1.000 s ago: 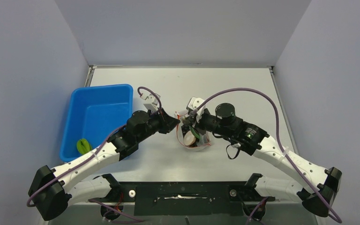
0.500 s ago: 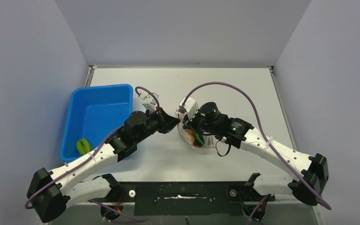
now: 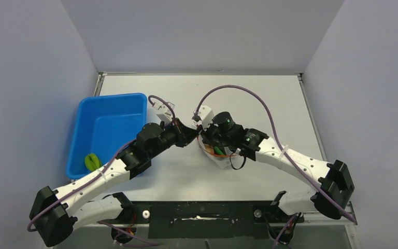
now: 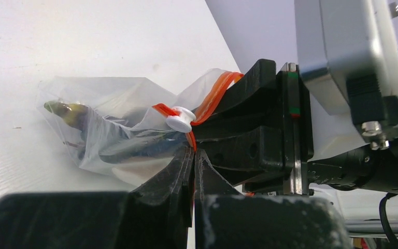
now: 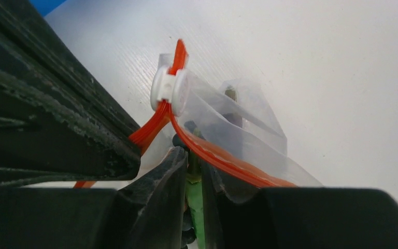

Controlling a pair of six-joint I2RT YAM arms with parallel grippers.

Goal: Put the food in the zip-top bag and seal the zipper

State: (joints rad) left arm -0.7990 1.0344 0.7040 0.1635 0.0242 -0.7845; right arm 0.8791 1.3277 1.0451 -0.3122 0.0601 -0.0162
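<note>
- Left gripper (image 4: 193, 158) is clenched, its fingertips pinching the corner of the zip-top bag (image 4: 109, 104) right where the red strip runs in.
- Right gripper (image 5: 194, 168) is squeezed down to a sliver too, and it looks to be reaching into the bag's open mouth, over the food. A streak of green shows through the gap, so whether it bites anything is hard to call.
- Bag hangs off the left fingertips only, above the tabletop (image 3: 269, 104), just beyond the left gripper and under the right one.
- Food is already inside: a green pod (image 3: 218, 151) and an orange glint show from overhead, with dark shapes behind the crinkled plastic at the left wrist. I can't count the pieces.
- Zipper (image 5: 223, 158) isn't run home by my reading. The white slider (image 4: 181, 119) sits at the pinched corner just above both grippers, and the strip bows away from it in a loop.
- One straggler: a lime-green fruit (image 3: 91, 161) lies in the blue tray (image 3: 111, 129), well off to the left gripper's left, back beside that arm.
- So loading looks mostly done. What's left is that last fruit, if it counts, and drawing the slider along the whole mouth.
</note>
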